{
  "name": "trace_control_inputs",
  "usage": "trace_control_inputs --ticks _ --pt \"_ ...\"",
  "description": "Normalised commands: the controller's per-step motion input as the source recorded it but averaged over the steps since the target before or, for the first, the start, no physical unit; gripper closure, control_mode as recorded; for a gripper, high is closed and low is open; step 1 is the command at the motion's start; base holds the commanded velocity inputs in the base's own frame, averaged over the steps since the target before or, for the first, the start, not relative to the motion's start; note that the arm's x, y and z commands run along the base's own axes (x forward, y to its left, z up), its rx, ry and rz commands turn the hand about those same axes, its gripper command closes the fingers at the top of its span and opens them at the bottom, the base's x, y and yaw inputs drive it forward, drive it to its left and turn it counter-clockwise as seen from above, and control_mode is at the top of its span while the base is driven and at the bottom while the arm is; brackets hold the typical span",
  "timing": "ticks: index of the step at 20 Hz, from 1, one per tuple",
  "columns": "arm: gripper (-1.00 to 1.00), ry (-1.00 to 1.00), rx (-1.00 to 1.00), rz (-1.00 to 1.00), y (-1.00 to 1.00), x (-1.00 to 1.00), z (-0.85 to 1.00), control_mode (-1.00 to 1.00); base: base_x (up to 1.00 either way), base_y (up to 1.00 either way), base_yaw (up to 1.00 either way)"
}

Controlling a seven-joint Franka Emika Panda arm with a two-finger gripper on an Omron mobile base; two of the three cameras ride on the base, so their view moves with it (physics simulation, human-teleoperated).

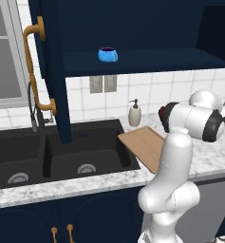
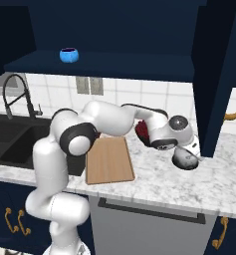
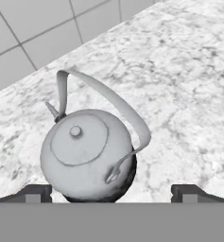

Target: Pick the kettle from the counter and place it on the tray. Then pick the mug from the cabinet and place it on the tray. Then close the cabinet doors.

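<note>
A: Why is the end effector (image 3: 111,191) spread so wide over the kettle (image 3: 87,156)?

B: Its tips stand either side of the round body, holding nothing, so it looks set to close around it. The kettle sits on the counter (image 3: 179,85) at the far right, near the tiled wall.

A: And the tray (image 2: 108,159)?

B: Lying bare to the left, by the sink (image 1: 52,152), ready to receive it. The mug (image 1: 107,54) waits on the cabinet shelf (image 1: 147,61).

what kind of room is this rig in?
A simulated kitchen: black double sink set in a marble-look counter, navy wall cabinet above, kettle on the counter.
</note>
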Motion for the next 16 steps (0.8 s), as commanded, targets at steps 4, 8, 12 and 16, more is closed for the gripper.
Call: trace_control_inputs --ticks 4,8,12,16 --pt "-1.00 0.00 0.00 0.00 -0.26 0.16 -0.15 -1.00 0.00 0.00 0.00" --pt "-1.00 0.01 0.00 -0.02 -0.17 0.14 -0.22 -1.00 0.00 0.00 0.00" --pt "-1.00 0.00 0.00 0.00 -0.03 0.26 -0.02 -1.00 0.00 0.00 0.00" --pt "-1.00 0.00 0.00 0.00 0.00 0.34 -0.01 -1.00 0.00 0.00 0.00"
